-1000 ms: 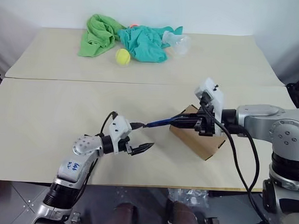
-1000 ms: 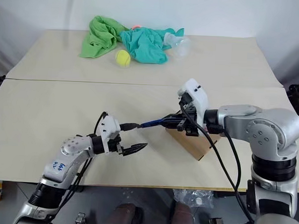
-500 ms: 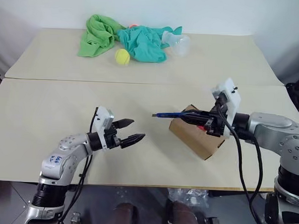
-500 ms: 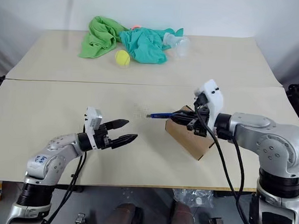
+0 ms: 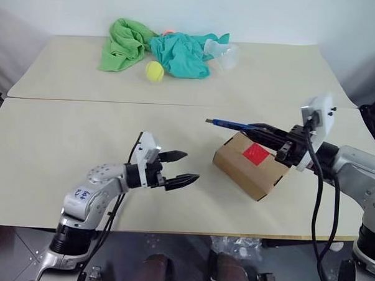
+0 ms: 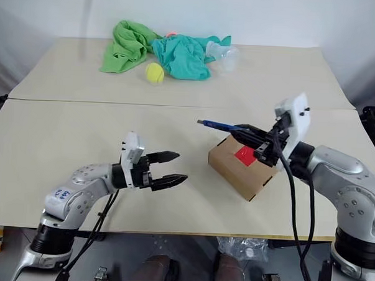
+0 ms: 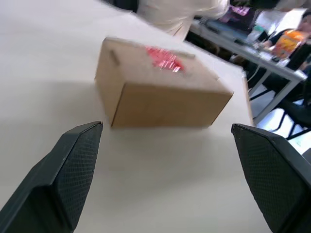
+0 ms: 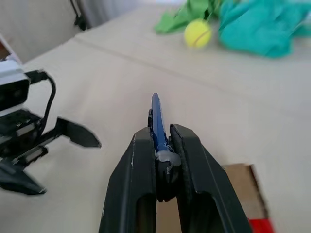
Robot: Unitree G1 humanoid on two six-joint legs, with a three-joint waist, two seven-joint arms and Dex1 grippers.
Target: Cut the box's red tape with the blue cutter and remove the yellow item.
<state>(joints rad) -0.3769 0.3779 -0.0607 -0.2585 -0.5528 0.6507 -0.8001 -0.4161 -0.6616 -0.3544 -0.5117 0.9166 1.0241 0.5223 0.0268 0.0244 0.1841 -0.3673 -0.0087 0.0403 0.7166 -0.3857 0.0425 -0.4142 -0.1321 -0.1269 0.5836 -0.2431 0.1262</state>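
Observation:
The brown box (image 5: 251, 168) lies closed on the table's right half, with the red tape (image 5: 256, 153) square on its top. My right gripper (image 5: 258, 128) hovers just above the box's far right corner, shut on the blue cutter (image 5: 228, 123). The cutter sticks out level to the left, over the box's far edge. In the right wrist view the cutter (image 8: 155, 114) is pinched between the two black fingers (image 8: 141, 160). My left gripper (image 5: 189, 167) is open and holds nothing, a short way left of the box and pointing at it (image 7: 160, 92). The yellow item is in view.
At the table's far side lie a green cloth (image 5: 123, 44), a teal cloth (image 5: 182, 53), a tennis ball (image 5: 154, 70), a clear plastic cup (image 5: 222, 53) and a small reddish thing (image 5: 168, 32). A seam (image 5: 83, 100) crosses the table.
My right gripper has drawn back to the right and up with the cutter, uncovering the red tape. The left gripper swung left, then came back toward the box, open throughout.

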